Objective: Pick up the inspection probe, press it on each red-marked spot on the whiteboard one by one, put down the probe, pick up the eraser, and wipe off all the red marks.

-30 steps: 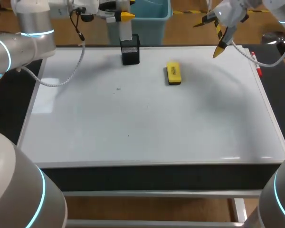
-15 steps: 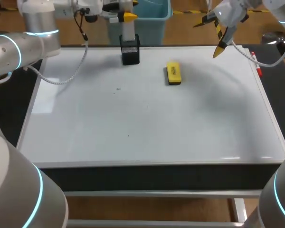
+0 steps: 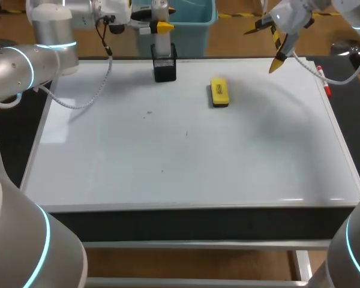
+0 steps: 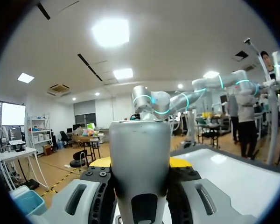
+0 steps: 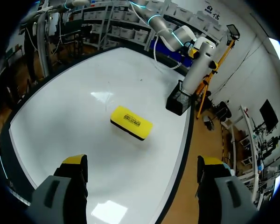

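Left tool [image 3: 159,19] gripped probe [image 4: 140,149] at mesh holder [image 3: 164,65]; right tool [image 5: 142,162] stood open; label on eraser [image 5: 131,122] was illegible.

bright overhead light casts soft shadows and small glare patches on the whiteboard [image 3: 186,156].

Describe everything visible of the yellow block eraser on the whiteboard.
The yellow block eraser is a rectangular block with a yellow top bearing a printed label and a dark layer underneath. It lies flat on the far half of the white whiteboard, beside the black mesh holder but apart from it. Only the board touches it. The right gripper hangs open above the board, with the eraser ahead of its fingers.
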Tool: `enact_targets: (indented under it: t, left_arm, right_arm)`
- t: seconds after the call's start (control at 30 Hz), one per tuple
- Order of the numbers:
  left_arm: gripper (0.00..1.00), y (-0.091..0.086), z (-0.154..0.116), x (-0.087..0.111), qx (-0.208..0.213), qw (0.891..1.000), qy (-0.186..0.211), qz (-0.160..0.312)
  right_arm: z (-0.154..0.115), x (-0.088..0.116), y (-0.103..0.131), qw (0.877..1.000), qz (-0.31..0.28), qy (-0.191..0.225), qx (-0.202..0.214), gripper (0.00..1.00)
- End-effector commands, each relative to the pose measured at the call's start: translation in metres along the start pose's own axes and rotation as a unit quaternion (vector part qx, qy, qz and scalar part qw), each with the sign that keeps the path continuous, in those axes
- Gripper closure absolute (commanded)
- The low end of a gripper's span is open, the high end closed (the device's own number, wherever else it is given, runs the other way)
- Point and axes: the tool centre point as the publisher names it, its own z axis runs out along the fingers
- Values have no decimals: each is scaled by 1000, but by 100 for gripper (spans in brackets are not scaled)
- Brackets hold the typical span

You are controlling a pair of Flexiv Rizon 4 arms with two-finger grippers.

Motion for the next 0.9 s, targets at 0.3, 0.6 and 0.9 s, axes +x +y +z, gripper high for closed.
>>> enact_targets:
  t: [0.3, 0.6, 0.9]
  left_arm:
    - [100, 26, -1, -12, 4, 1000, 9, -13]
    - [100, 42, -3, -12, 5, 1000, 11, -20]
    - [100, 56, -1, -13, 9, 1000, 9, -27]
  right_arm:
    - [-1, 0, 0, 1000, -1, 2, 2, 0]
    - [-1, 0, 0, 1000, -1, 2, 2, 0]
    - [-1, 0, 0, 1000, -1, 2, 2, 0]
